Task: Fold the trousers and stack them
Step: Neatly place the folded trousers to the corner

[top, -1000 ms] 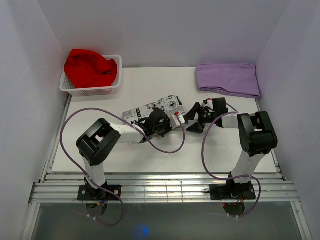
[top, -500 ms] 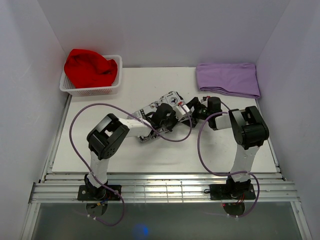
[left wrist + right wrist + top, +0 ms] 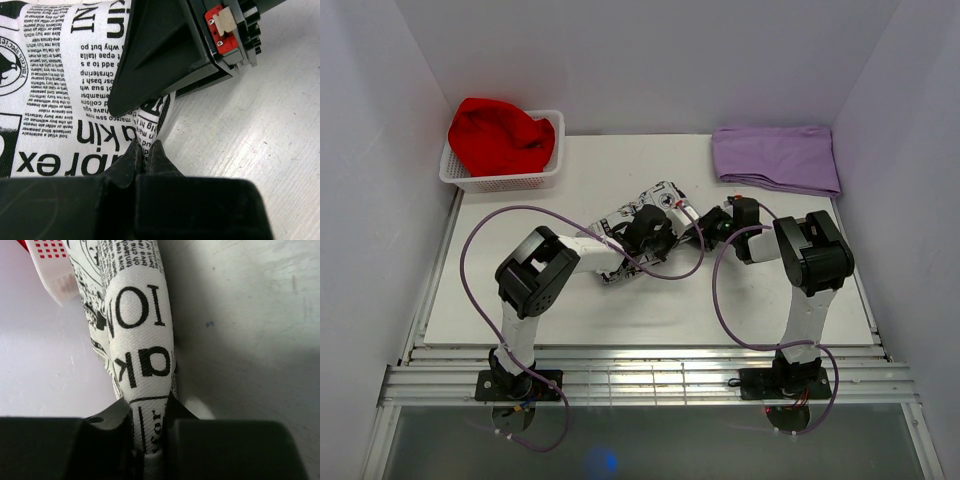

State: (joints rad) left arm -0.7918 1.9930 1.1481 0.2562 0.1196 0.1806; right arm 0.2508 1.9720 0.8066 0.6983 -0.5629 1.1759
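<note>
Pinching one end from two sides, I have the left gripper (image 3: 147, 150) with its jaws nipped together on a thin fold of the trousers (image 3: 55, 75). The right gripper (image 3: 149, 412) is clamped on a thicker roll beside it. The trousers lie bunched mid-table, gripped at their right end, which I judge lets me lift that end evenly. The purple cloth (image 3: 775, 158), far right, looks like the stacking spot.
</note>
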